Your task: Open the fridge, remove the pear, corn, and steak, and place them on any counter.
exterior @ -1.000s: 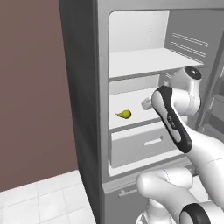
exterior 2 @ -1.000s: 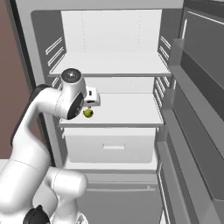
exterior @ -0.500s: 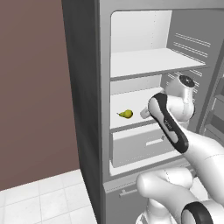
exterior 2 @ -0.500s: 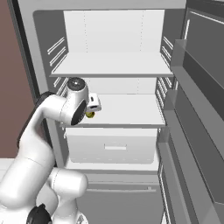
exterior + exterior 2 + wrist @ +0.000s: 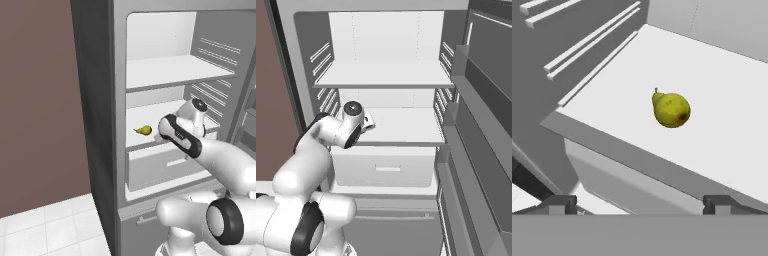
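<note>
The pear [image 5: 671, 110] is seen lying on the fridge's [image 5: 97, 100] middle shelf [image 5: 722, 115], apart from the released, wide-spread claw [image 5: 640, 204].

A plain brown-maroon wall [image 5: 40, 100] stands flat and evenly lit, running down to a floor of pale white square tiles [image 5: 50, 230] with thin grey grout lines, under soft, shadowless light.
</note>
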You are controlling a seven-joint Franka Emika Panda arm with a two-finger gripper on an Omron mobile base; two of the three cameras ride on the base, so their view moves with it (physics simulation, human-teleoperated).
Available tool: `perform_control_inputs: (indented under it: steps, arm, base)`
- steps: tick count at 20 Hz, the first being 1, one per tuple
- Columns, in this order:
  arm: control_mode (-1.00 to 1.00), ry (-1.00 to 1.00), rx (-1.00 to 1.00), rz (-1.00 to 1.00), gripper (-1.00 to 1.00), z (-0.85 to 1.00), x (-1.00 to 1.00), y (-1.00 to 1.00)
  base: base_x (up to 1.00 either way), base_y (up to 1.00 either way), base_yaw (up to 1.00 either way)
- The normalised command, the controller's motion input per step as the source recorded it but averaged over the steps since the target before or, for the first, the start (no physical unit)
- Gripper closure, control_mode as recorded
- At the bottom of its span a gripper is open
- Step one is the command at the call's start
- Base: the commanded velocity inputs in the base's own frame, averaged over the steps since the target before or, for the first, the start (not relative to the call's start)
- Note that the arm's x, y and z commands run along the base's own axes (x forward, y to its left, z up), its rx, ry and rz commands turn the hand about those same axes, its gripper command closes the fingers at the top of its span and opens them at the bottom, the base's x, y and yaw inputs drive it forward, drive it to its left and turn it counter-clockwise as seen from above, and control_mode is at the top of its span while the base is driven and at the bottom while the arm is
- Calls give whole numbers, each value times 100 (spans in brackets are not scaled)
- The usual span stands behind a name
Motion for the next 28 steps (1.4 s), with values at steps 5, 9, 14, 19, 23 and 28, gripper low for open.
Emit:
perform_control_inputs:
  steps: [5, 9, 14, 19, 23, 28]
  arm:
    - [-100, 0, 0, 11, -100, -7, 41, 3]
    - [-100, 0, 0, 3, -100, 0, 23, 16]
    - [-100, 3, 0, 0, -100, 0, 8, 18]
    - [-100, 4, 0, 0, -100, -19, 19, 7]
    - [-100, 2, 0, 0, -100, -24, 35, 0]
    - [-100, 0, 0, 0, -100, -16, 42, 0]
  base:
    - [0, 0, 0]
    - [0, 0, 0]
    - [0, 0, 0]
    - [0, 0, 0]
    - [0, 0, 0]
    - [0, 0, 0]
